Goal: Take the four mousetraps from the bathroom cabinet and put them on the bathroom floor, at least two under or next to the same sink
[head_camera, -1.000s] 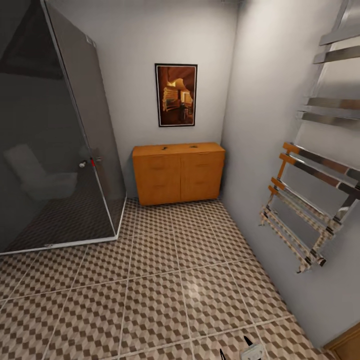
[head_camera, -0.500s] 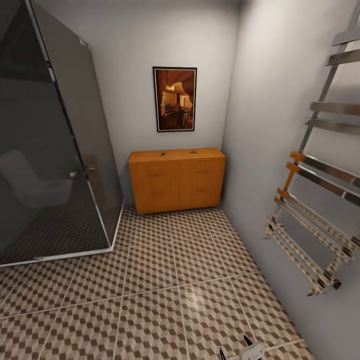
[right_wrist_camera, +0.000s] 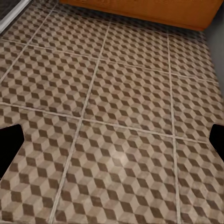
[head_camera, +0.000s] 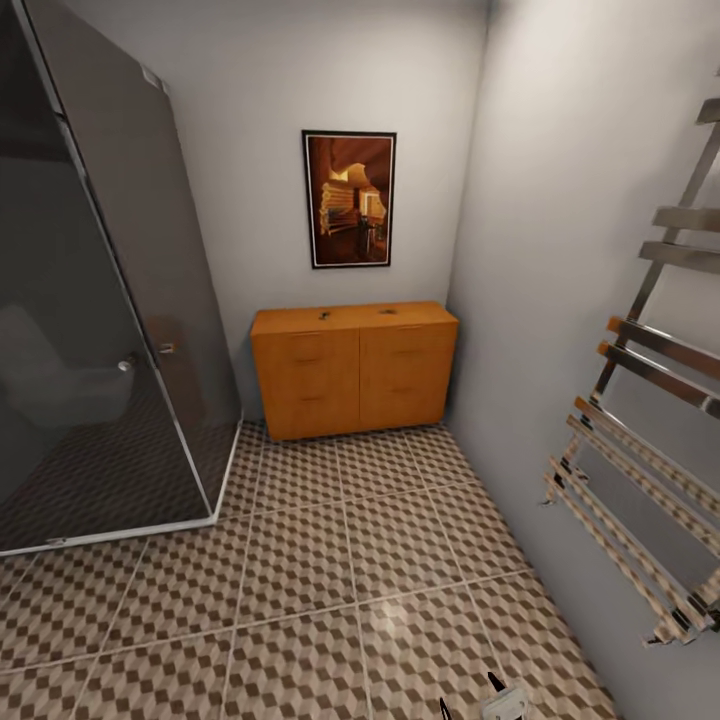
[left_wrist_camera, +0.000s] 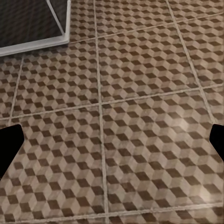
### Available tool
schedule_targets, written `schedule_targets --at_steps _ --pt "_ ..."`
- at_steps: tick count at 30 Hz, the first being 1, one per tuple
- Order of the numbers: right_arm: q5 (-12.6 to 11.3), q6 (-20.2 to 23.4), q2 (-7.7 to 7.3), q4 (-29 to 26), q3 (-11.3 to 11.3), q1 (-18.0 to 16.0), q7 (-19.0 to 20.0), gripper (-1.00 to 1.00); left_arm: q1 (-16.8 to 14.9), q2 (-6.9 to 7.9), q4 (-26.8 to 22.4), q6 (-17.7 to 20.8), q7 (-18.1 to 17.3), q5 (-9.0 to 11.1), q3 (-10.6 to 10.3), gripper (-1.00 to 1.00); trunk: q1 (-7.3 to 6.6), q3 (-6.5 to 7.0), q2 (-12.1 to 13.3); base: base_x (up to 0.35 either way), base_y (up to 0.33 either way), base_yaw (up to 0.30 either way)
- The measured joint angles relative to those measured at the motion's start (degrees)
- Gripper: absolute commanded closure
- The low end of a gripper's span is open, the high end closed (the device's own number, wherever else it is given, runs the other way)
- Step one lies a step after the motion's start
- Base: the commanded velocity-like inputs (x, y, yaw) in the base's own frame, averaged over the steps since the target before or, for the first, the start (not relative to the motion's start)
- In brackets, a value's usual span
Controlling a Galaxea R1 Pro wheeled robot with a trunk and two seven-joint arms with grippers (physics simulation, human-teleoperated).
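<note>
- Tiled bathroom seen from the head view: bathroom floor (head_camera: pixel 340 560) in large square tiles printed with a brown, beige and white cube pattern, pale grout lines between.
- Against the far wall, a low orange-brown cabinet (head_camera: pixel 355 370) with drawer fronts and slim bar handles, standing on the tiles in the corner by the right-hand wall.
- On the cabinet's flat top, two tiny dark specks, one (head_camera: pixel 325 315) near the middle and one (head_camera: pixel 388 311) further right (probably mousetraps, too small to make out for certain).
- Above the cabinet, a framed picture (head_camera: pixel 349 199) in warm orange tones with a dark frame.
- At left, a dark glass shower enclosure (head_camera: pixel 100 300) with a pale base rail, its corner close to the cabinet's left end.
- On the right-hand wall, a chrome towel rail (head_camera: pixel 650 430) with slanting bars.
- At the bottom edge of the head view, dark tips and a pale part of the right gripper (head_camera: pixel 480 705), barely visible.
- Left gripper (left_wrist_camera: pixel 112 144) hanging over bare tiles, dark fingers (left_wrist_camera: pixel 9 149) wide apart at the frame's sides, nothing between them.
- Right gripper (right_wrist_camera: pixel 112 144) likewise spread over bare tiles, the cabinet's lower edge ahead of it.
</note>
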Motion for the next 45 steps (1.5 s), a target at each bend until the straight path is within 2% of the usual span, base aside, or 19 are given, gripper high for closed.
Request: schedule_targets --at_steps 21,45 --pt "-0.01 -0.02 0.00 0.01 0.00 0.00 -0.04 -1.00 0.04 0.00 -0.05 1.38 -0.04 0.00 0.00 -1.00 0.00 0.00 0.00 0.324 -0.086 0.003" --pt "-0.03 -0.02 -0.07 0.02 0.00 -0.01 -0.04 -1.00 0.01 0.00 -0.08 1.41 -0.03 0.00 0.00 -1.00 0.00 0.00 0.00 0.309 -0.147 0.134"
